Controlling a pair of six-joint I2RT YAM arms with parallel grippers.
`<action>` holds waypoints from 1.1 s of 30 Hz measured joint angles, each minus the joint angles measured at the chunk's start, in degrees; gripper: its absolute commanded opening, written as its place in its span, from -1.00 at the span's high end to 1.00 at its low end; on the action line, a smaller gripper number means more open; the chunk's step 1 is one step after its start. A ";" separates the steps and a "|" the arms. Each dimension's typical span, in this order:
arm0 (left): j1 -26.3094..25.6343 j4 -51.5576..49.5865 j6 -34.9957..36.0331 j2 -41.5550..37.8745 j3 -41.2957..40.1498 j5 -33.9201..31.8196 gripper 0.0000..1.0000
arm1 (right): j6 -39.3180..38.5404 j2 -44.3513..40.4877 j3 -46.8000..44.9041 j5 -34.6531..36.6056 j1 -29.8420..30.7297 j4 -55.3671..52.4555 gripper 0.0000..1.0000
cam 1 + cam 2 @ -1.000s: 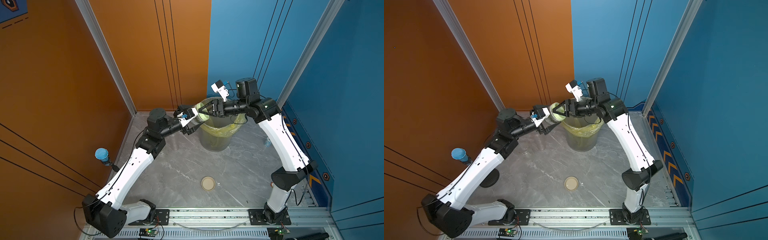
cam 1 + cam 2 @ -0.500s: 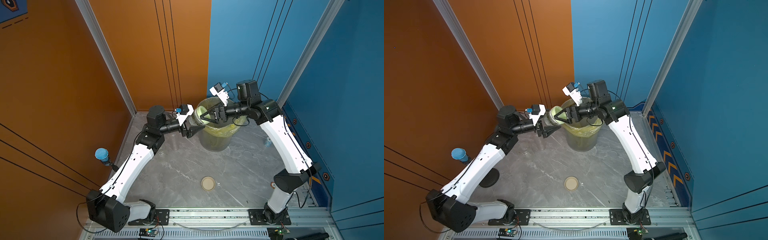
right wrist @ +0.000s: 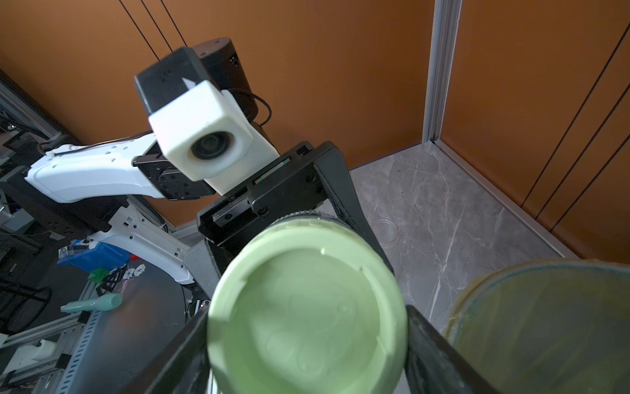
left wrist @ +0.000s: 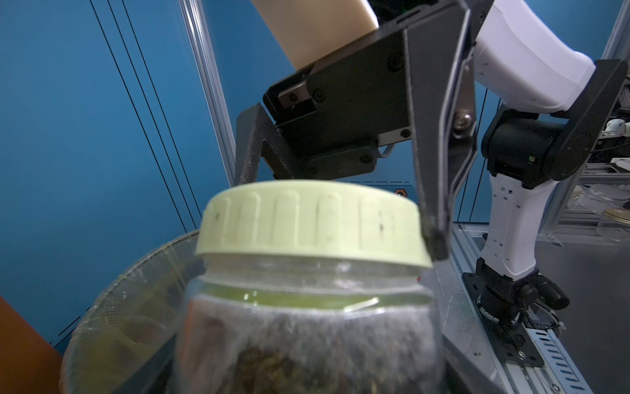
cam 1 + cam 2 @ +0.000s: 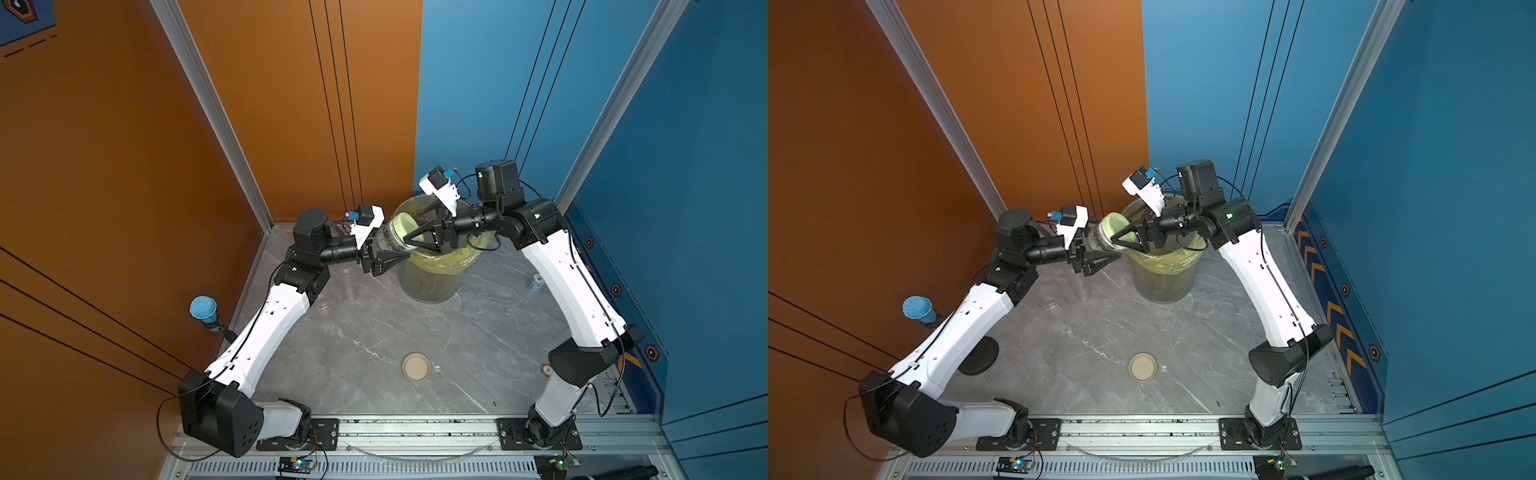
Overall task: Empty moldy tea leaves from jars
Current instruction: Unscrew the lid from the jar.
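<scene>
Two grippers meet head-on at the far end of the table, about 12 o'clock, and the step in hand looks to me like unscrewing. The left gripper (image 5: 392,249) is clamped round the clear body of the short jar (image 5: 388,241), which lies tipped over with its mouth aimed toward 3 o'clock, hanging at the 9 o'clock rim of the bin (image 5: 436,286) with the yellow bag. The right gripper (image 5: 417,243) comes in from the opposite side, its two fingers set against opposite edges of the pale green lid (image 3: 306,314); in the right wrist view they press the rim on both sides, so I take it as gripped. The lid sits fully on the jar, and the tea leaves (image 4: 272,368) are inside, a dark crumbly mass seen through the fogged wall.

Next, I reckon, the right wrist has to twist the lid while the left holds the jar firm, then draw it clear so the jar can be tipped further over the bin. The jar mouth is only at the rim, so it wants carrying a little toward 3 o'clock before pouring, or the leaves may spill on the table.

The left arm rises from its base at 7 o'clock, forearm near level, wrist pointing to 3 o'clock. The right arm climbs from 5 o'clock, elbow out at 4 o'clock, wrist pointing to 9 o'clock. A beige lid (image 5: 416,366) lies alone near 6 o'clock.
</scene>
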 measured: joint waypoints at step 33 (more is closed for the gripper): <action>1.03 7.93 -8.76 2.49 1.53 7.08 0.01 | -5.86 -0.26 2.75 0.11 -0.02 -0.26 -0.47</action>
